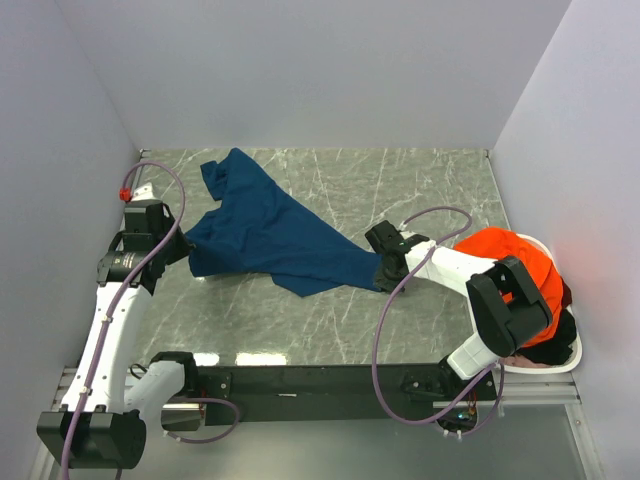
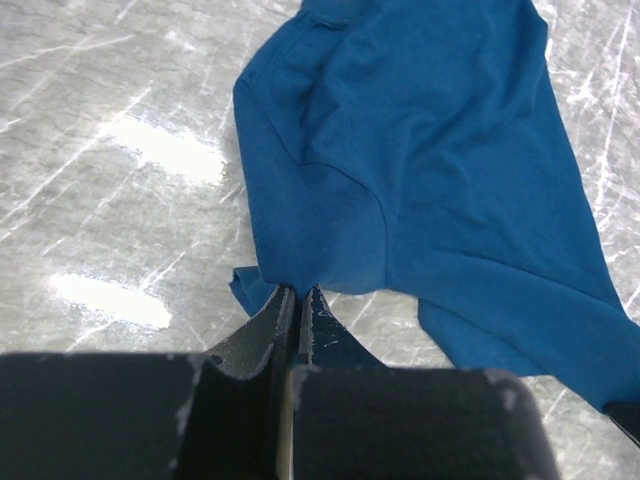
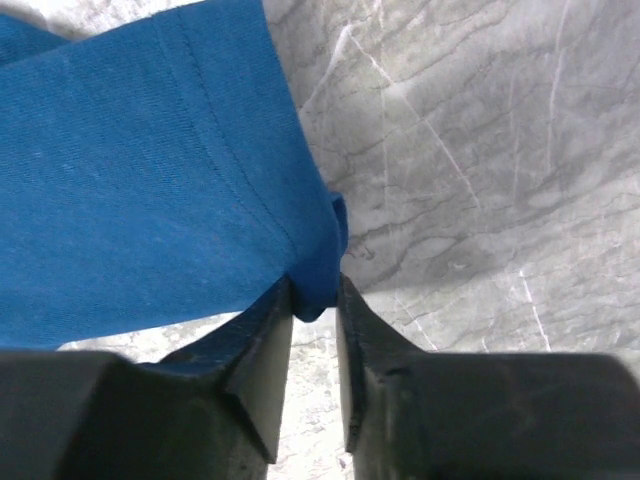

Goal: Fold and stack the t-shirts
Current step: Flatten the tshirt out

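Left hand (image 2: 298, 292) clamps the navy t-shirt (image 1: 270, 230); right hand (image 3: 315, 290) stands narrow about its hem corner, grip unconfirmed, and should seat fully before spreading.

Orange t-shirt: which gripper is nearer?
Right. The right gripper is a short way left of the orange t-shirt; the left gripper holds the blue t-shirt, much farther left.

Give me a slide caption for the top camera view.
Left gripper and right gripper hold opposite ends of a blue t-shirt on the marble table; orange t-shirt in the basket.
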You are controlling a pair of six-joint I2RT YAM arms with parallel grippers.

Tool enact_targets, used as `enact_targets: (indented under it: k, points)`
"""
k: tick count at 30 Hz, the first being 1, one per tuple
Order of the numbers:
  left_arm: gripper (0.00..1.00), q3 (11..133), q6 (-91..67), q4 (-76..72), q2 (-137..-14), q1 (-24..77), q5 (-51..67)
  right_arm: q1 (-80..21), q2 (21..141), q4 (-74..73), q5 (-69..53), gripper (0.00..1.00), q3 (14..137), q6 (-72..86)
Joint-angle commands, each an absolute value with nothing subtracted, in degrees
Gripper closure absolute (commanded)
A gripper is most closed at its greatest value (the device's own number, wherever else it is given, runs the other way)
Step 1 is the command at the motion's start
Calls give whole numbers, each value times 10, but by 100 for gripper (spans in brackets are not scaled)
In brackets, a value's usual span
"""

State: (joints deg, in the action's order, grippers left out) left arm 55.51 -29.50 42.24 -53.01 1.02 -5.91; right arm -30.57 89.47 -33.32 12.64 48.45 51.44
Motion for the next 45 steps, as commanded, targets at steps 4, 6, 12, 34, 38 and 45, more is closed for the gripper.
enact_targets:
  k: [4, 6, 12, 34, 38, 45]
  points:
    - [99, 565, -292, 410, -539, 11, -104, -295, 898, -343, 140, 89, 479, 491]
    - [99, 574, -294, 403, -552, 8, -114, -284, 889, -344, 148, 100, 482, 476]
    - [99, 641, -303, 379, -633, 2, -105, -216, 846, -359, 152, 100, 559, 395]
    - [99, 1213, -324, 376, -630, -60, -172, -131, 666, -431, 97, 100, 1114, 143]
    - [100, 1232, -275, 381, -583, -57, -199, -131, 579, -411, 91, 100, 1057, 110]
    - [100, 1246, -213, 360, -551, -17, -213, -131, 506, -433, 81, 100, 1031, 86]
